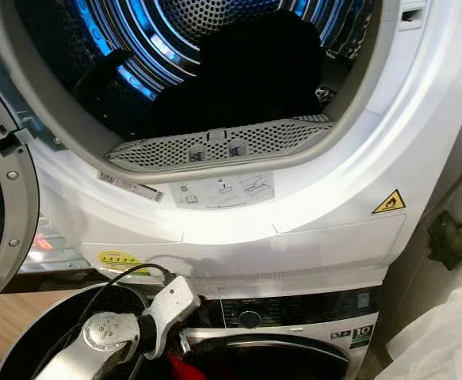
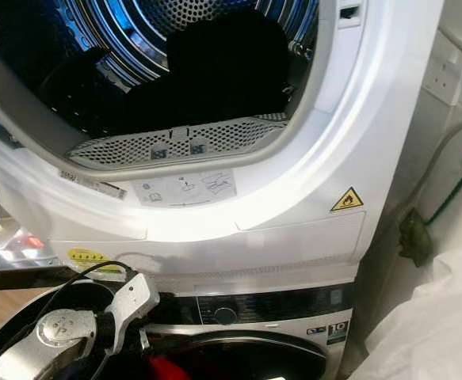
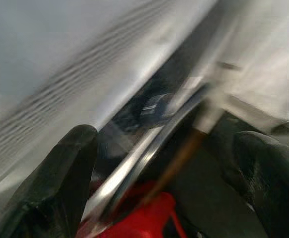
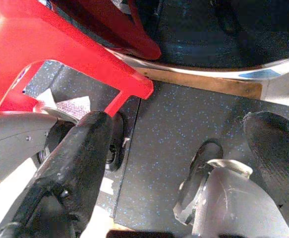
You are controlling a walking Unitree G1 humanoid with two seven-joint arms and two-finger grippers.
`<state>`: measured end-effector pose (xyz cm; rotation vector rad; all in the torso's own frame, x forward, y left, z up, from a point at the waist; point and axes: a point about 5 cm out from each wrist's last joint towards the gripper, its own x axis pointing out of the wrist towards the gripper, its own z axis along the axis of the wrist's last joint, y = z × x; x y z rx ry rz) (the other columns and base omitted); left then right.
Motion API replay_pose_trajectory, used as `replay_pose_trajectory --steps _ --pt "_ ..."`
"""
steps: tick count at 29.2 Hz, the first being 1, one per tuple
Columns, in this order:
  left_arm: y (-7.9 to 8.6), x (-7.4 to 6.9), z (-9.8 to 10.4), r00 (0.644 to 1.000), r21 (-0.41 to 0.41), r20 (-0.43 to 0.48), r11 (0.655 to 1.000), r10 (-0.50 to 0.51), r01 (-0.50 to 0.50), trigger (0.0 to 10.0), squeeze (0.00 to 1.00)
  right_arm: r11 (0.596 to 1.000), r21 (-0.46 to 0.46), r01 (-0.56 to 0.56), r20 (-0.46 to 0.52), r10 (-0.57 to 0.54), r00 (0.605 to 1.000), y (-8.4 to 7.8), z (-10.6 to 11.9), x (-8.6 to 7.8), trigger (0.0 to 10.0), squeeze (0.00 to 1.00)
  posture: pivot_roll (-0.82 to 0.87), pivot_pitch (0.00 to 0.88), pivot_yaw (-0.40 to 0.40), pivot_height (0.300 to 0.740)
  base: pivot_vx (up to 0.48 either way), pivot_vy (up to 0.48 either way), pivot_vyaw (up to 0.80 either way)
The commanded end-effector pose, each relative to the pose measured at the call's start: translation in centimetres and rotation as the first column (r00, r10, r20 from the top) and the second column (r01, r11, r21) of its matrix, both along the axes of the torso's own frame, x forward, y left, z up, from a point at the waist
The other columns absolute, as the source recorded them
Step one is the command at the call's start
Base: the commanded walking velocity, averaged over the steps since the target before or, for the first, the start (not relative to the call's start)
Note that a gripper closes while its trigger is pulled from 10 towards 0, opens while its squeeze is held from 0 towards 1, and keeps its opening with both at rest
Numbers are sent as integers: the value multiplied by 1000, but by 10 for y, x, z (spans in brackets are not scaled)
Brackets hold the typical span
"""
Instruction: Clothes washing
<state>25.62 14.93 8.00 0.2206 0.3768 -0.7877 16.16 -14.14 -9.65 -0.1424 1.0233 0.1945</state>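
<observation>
Left arm (image 1: 108,336): silver, nearest, low left, reaching toward the lower machine's door
Left gripper (image 3: 164,173): fingers (image 3: 60,183) spread wide, holding nothing; picture blurred; aimed at the chrome door ring, red stool beyond
Right gripper (image 4: 179,163): fingers (image 4: 80,168) wide apart, empty, hanging above the speckled dark floor (image 4: 179,129)
Stool (image 4: 40,44): red plastic, near the right gripper, its edge over the floor, just beside the washer's door rim
Washer (image 1: 294,317): lower machine; dark panel with a round knob (image 1: 250,319); chrome door ring below the panel; a red patch (image 1: 185,369) at the door's near left
Dryer (image 1: 310,214): upper machine, white, stacked on the washer; yellow warning triangle (image 1: 389,203) at right; instruction sticker under the opening
Dryer door (image 1: 1,222): swung open to the left
Lint filter (image 1: 223,142): perforated grey strip along the opening's near rim
Clothes (image 1: 246,75): dark heap inside the dryer drum, behind the filter
Drum (image 1: 143,39): perforated metal, lit blue, farthest
Cable (image 2: 460,186): green, right of the machines
</observation>
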Motion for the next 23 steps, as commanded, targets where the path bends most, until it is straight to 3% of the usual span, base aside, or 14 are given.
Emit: replay_pose_trajectory --steps 1,2,5,11,13,14,15,18,19,20,23 --pt "26 7 -2 982 67 42 980 183 -185 10000 0 1000 9 -26 -19 27 999 6 -2 -4 10000 0 24 0 173 740 0 0 0" --pt "26 7 -2 982 67 42 980 183 -185 10000 0 1000 9 -26 -19 27 999 6 -2 -4 10000 0 24 0 173 740 0 0 0" --pt "38 6 3 928 26 54 929 367 -369 10000 0 999 -2 -35 -18 35 999 1 -1 -3 10000 0 60 0 144 740 0 0 0" --pt "44 -8 -1 878 82 22 874 478 -478 10000 0 999 -15 -49 -22 48 999 -3 -1 -1 10000 0 94 0 152 740 0 0 0" --pt "61 -22 -12 795 158 -14 787 606 -597 10000 0 999 -14 -51 -18 51 999 -2 0 2 10000 0 104 0 159 740 0 0 0" --pt "61 -22 -12 795 158 -14 787 606 -597 10000 0 999 -14 -51 -18 51 999 -2 0 2 10000 0 104 0 159 740 0 0 0" --pt "65 -25 -14 773 174 -18 763 634 -622 10000 0 998 -12 -55 -17 55 998 0 1 3 10000 0 110 0 163 740 0 0 0" --pt "65 -26 -14 765 176 -23 755 644 -631 10000 0 998 -11 -57 -17 57 998 1 1 3 10000 0 110 0 163 740 0 0 0" --pt "76 -27 -14 696 201 -4 683 718 -703 10000 0 998 -5 -68 -15 67 998 5 1 4 10000 0 133 0 158 740 0 0 0" --pt "82 -29 -15 651 207 -1 637 759 -742 10000 0 997 -2 -71 -15 71 997 6 2 5 10000 0 141 0 154 740 0 0 0" --pt "92 -34 -17 564 221 -15 553 826 -804 10000 0 997 -2 -81 -16 81 997 7 2 6 10000 0 145 0 156 740 0 0 0"
